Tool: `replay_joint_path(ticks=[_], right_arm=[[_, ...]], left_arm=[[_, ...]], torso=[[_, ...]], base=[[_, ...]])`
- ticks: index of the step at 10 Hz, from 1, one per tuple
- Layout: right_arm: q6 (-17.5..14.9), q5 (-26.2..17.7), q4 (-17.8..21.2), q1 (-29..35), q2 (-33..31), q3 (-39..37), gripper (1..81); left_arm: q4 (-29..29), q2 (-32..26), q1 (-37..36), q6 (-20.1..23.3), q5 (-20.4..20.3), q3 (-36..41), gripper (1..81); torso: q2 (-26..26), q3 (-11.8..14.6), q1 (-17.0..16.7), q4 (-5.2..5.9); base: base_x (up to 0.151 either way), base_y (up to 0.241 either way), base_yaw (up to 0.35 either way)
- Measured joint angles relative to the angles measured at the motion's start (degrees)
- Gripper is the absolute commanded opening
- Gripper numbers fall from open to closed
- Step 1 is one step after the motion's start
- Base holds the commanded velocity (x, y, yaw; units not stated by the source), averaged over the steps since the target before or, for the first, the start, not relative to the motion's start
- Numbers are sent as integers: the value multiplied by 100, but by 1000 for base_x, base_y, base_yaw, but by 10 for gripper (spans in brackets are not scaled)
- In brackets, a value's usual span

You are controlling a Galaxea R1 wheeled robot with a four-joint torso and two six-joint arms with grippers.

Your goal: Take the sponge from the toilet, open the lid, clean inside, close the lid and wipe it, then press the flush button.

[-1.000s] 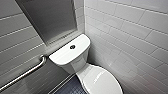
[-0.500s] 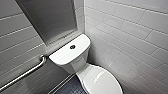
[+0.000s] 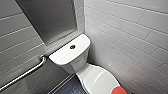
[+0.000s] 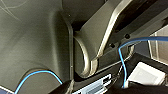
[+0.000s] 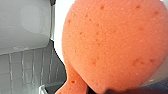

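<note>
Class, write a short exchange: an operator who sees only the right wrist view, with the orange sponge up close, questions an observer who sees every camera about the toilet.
Operator: Is the lid up or down?
Observer: Down. The head view shows the lid shut.
Operator: Where is the flush button?
Observer: The flush button sits in the middle of the white tank top.

A steel grab bar (image 3: 23,74) runs along the tiled wall (image 3: 15,37).
</note>
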Motion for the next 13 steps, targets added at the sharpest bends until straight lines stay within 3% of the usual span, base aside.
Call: replay_joint_path(ticks=[4, 6, 10, 13], right_arm=[[9, -991, -51, 978, 1434, -670, 10], [11, -1476, -79, 1334, 2280, -1356, 10], [11, -1980, -118, 1898, 3532, -2743, 10], [11, -2108, -151, 2000, 4328, -3799, 10]], left_arm=[[-2, 0, 11, 0, 6, -5, 811], [-5, 9, 11, 0, 6, -44, 811], [-9, 34, 15, -2, 6, -151, 811], [-11, 41, 26, -2, 6, -157, 811]], torso=[[0, 0, 0, 0], [0, 0, 0, 0], [2, 0, 0, 0], [2, 0, 0, 0]], base=[[0, 0, 0], [0, 0, 0], [0, 0, 0], [0, 0, 0]])
